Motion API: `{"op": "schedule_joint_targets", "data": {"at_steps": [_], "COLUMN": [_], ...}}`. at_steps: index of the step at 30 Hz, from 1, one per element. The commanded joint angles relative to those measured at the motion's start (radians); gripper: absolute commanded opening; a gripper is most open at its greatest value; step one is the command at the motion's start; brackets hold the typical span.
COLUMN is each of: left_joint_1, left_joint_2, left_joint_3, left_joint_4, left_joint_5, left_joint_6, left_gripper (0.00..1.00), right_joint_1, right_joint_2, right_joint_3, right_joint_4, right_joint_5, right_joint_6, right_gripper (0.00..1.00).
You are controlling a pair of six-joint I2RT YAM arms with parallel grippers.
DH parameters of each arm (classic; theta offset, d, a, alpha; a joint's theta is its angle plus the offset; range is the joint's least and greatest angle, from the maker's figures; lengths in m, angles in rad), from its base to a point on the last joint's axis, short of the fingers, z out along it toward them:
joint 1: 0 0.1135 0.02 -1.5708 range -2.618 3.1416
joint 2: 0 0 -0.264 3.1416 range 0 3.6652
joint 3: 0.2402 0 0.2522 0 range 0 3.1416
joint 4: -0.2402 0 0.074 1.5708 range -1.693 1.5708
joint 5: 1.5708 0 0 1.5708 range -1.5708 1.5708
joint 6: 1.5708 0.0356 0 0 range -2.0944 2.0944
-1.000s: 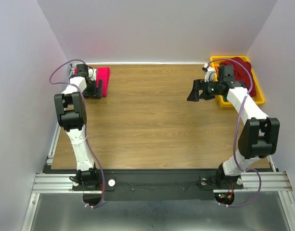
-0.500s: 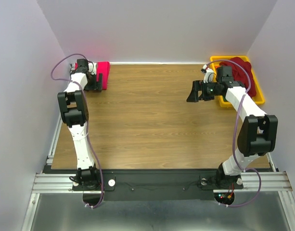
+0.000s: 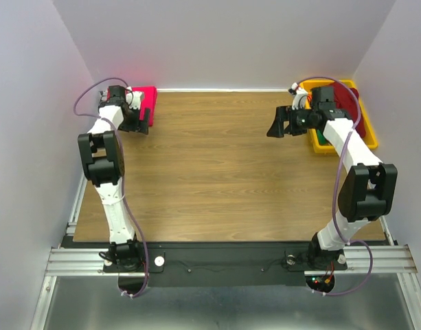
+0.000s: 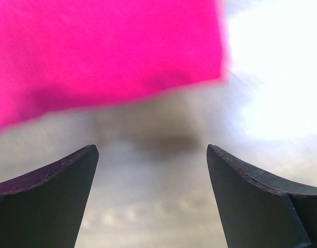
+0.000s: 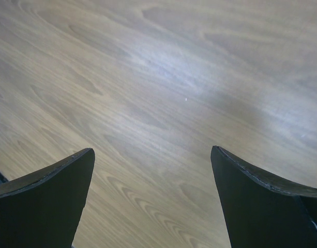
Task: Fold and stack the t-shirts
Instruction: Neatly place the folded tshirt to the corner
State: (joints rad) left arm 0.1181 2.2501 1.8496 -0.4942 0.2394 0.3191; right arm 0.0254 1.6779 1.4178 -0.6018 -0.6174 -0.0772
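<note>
Crimson t-shirt [image 3: 147, 96], neat rectangle; maroon t-shirt [image 3: 354, 100] bunched in tray [image 3: 370, 141].

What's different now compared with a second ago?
The left gripper slid toward the far wall, and the crimson-pink cloth t-shirt now lies farther back too. The jaws are open, with the shirt just ahead of them and not held. The right gripper, open and empty, edged slightly toward the far wall. The yellow plastic tray and the dark maroon t-shirt in it stayed put.
</note>
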Motion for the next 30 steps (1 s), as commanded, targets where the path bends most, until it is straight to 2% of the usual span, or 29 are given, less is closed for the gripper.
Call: {"op": "schedule_joint_targets", "data": {"at_steps": [1,8,11,14,17,20,24,30], "left_joint_1": [-0.008,-0.115,-0.221,-0.307,-0.372,-0.417,-0.443,-0.462], "left_joint_2": [-0.234,-0.428,-0.484,-0.556,-0.662,-0.727,-0.785,-0.856], "left_joint_3": [-0.02,-0.015,-0.044,-0.15,-0.323,-0.513,-0.666,-0.75], "left_joint_4": [-0.004,-0.04,-0.046,-0.009,0.066,0.124,0.177,0.218], "left_joint_5": [0.106,0.104,0.043,0.028,0.002,0.001,0.006,0.017], "left_joint_6": [0.017,0.011,-0.009,-0.015,-0.037,-0.074,-0.115,-0.132], "left_gripper": [0.99,0.99,0.99,0.99,0.99,0.99,0.99,0.99], "right_joint_1": [-0.013,-0.051,-0.062,-0.071,-0.071,-0.071,-0.071,-0.071], "right_joint_2": [-0.012,-0.047,-0.087,-0.145,-0.216,-0.288,-0.371,-0.46], "right_joint_3": [0.088,0.113,0.078,-0.002,-0.103,-0.212,-0.341,-0.44], "right_joint_4": [0.023,0.023,0.025,0.03,0.042,0.056,0.063,0.074], "right_joint_5": [0.027,0.056,0.085,0.094,0.099,0.105,0.108,0.123], "right_joint_6": [0.007,0.024,0.024,0.019,0.014,0.001,-0.027,-0.042], "right_gripper": [1.0,1.0,1.0,1.0,1.0,1.0,1.0,1.0]}}
